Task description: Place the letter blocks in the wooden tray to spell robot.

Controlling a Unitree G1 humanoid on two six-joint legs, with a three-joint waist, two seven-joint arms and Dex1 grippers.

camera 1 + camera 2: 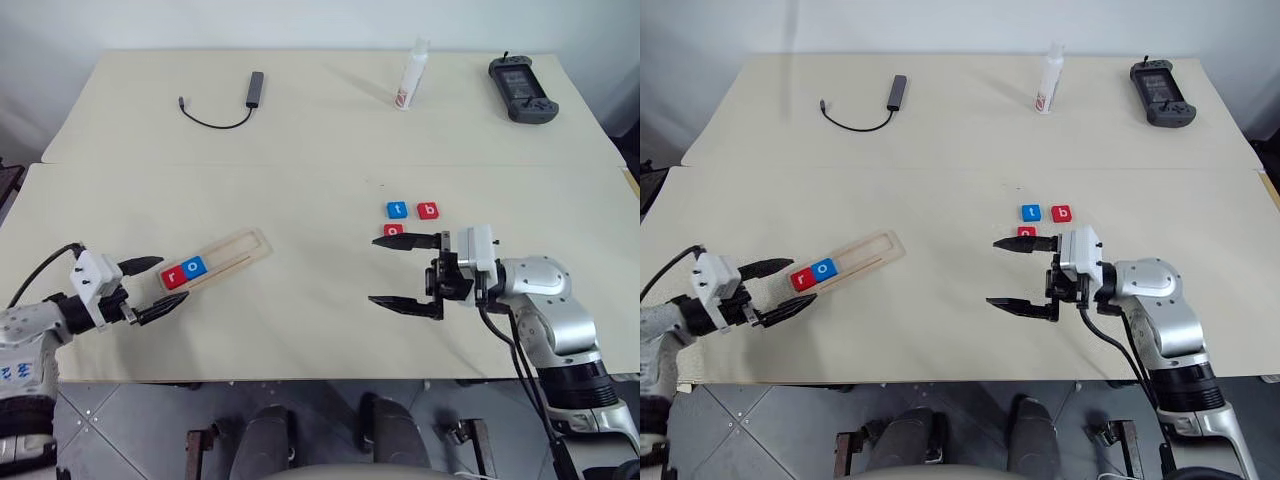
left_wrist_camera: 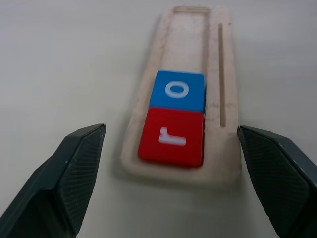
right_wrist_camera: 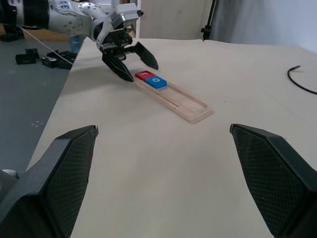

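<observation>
Pale wood makes up the wooden tray (image 1: 215,260), which lies at a slant on the cream surface (image 1: 300,330) toward the robot's left. At its near end sit two of the letter blocks, a red r (image 1: 173,277) touching a blue o (image 1: 195,267); the rest of the slot is bare. The left claw (image 1: 155,286) hovers just at that near end, its two black fingers apart, one on each side of the tray's end, gripping nothing. To the right, the right claw (image 1: 405,271) points toward the left with its fingers spread wide and nothing between them. Just behind its upper finger lies a red block (image 1: 392,230), partly hidden but its letter can be read as an o, and a little farther back a blue t (image 1: 397,209) and a red b (image 1: 428,209) lie side by side, slightly apart. On the far surface rest a black cable with an adapter (image 1: 228,105), a white bottle (image 1: 410,78) and a dark handheld device (image 1: 522,88).
</observation>
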